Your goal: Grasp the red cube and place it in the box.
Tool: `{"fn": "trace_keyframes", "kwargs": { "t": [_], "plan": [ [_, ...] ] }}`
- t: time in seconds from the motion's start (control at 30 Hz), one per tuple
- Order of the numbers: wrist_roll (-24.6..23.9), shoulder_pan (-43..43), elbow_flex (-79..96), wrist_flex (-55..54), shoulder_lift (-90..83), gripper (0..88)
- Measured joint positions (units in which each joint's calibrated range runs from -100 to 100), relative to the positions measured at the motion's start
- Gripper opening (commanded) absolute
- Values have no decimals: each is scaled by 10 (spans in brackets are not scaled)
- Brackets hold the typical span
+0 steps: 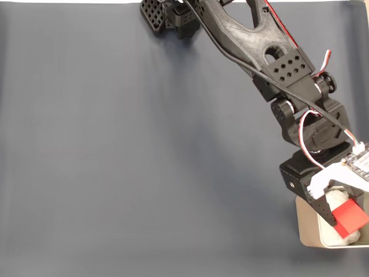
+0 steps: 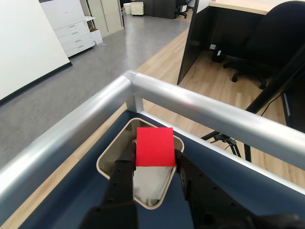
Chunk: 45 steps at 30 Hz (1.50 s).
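Gripper (image 2: 155,160) jaws are clamping the red cube (image 2: 155,146) by its sides, holding it above the beige box (image 2: 106,161), over white padding (image 1: 335,234) inside.

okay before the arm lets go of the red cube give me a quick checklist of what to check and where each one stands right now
1. Cube gripped: ok. The gripper is shut on the red cube, a finger on each side in the wrist view.
2. Cube over the box: ok. In the fixed view the red cube sits inside the outline of the box; the wrist view shows the box rim around it.
3. Box interior free: ok. White padding lies inside, nothing else seen.
4. Height above the padding: cannot tell.
5. Box fully on the table: cannot tell. The fixed view cuts off its right side.
6. Fingers clear of the box walls: ok in the wrist view.
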Motion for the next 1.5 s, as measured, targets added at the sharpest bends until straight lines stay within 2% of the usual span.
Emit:
{"fn": "trace_keyframes", "kwargs": {
  "t": [0.13, 0.17, 0.27, 0.3, 0.53, 0.83, 1.5],
  "plan": [
    [0, -2, 0, 0, 1, 31],
    [0, -3, 0, 0, 1, 70],
    [0, -3, 0, -6, 1, 290],
    [0, -3, 0, -8, 1, 330],
    [-3, -4, 0, -18, 1, 464],
    [-3, -4, 0, -37, 1, 493],
    [-3, -4, 0, -60, 1, 493]
  ]
}}
